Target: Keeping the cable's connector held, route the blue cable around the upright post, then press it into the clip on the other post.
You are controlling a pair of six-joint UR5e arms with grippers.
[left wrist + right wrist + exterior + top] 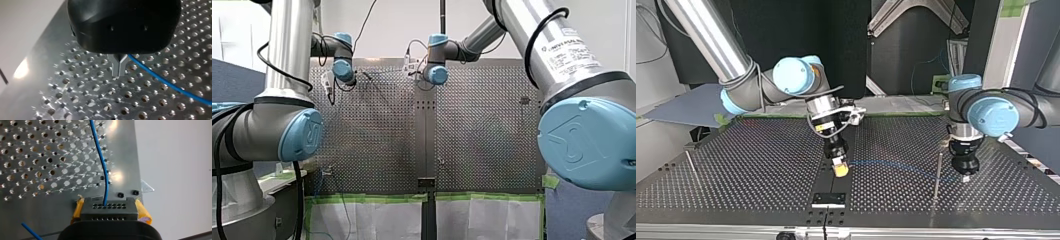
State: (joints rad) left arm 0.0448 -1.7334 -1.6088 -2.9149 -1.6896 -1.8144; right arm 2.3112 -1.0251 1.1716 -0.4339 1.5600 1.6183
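Both closed: right gripper [110,209] clamps the connector [109,213] (blue cable [101,157] attached); left gripper [119,70] pinched together.

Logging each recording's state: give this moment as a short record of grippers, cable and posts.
right gripper: yellow pads shut on black perforated connector block
left gripper: metal fingers shut; thin blue cable runs off from beside them
upright thin metal post: next to left gripper; cable crosses it in top view
second thin post: top view's left, away from cable
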